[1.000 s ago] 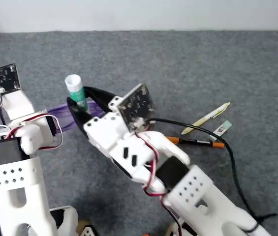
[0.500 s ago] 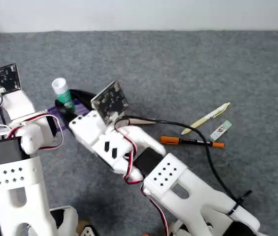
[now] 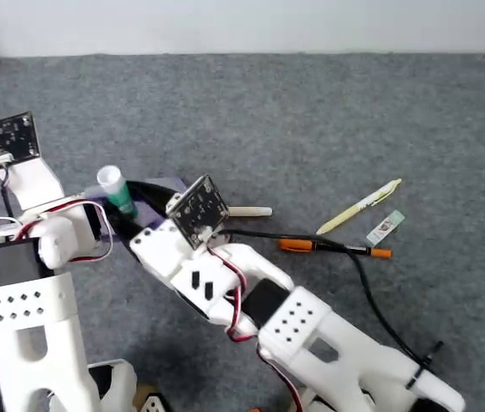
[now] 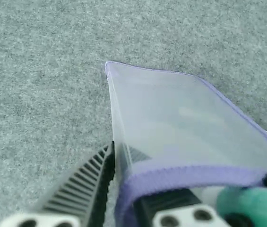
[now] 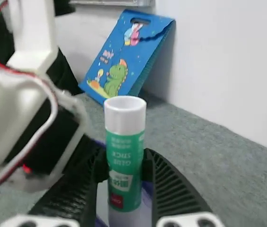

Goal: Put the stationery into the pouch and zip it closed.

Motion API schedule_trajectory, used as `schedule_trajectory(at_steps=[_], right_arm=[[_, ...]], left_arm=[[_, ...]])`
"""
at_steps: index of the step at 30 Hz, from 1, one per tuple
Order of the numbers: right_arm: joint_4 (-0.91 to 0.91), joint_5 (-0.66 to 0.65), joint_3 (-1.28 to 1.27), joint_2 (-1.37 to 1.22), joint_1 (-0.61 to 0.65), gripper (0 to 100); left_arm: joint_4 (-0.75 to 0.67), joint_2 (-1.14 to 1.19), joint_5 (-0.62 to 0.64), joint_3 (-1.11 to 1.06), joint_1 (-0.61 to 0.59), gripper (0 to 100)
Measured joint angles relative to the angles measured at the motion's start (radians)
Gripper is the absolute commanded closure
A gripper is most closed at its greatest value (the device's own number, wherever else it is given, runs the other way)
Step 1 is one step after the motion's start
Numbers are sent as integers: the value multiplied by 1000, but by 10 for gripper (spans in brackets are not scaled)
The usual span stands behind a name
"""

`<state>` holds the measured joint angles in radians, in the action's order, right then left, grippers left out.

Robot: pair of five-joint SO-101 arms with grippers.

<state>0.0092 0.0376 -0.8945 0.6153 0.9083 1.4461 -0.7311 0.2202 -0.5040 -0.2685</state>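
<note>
The right claw (image 5: 124,172) is clamped on the glue stick (image 5: 125,142). The stick is a round green tube with a smooth white cap and white writing on its label. It is held in the air at the left of the fuzzy grey mat (image 3: 311,112), over the pouch (image 4: 171,123). The pouch is clear, soft plastic with a purple edge. The left claw (image 4: 124,189) pinches that edge.
</note>
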Motion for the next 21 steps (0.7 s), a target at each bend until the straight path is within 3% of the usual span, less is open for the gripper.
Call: schedule_trajectory(at_steps=[4, 11, 21], right_arm=[[135, -5, -5, 75, 0, 824], [215, -9, -8, 132, -3, 887], [287, -9, -3, 222, -49, 894]], left_arm=[[0, 0, 0, 0, 0, 987], [0, 2, 0, 0, -2, 987], [0, 2, 0, 0, -2, 987]])
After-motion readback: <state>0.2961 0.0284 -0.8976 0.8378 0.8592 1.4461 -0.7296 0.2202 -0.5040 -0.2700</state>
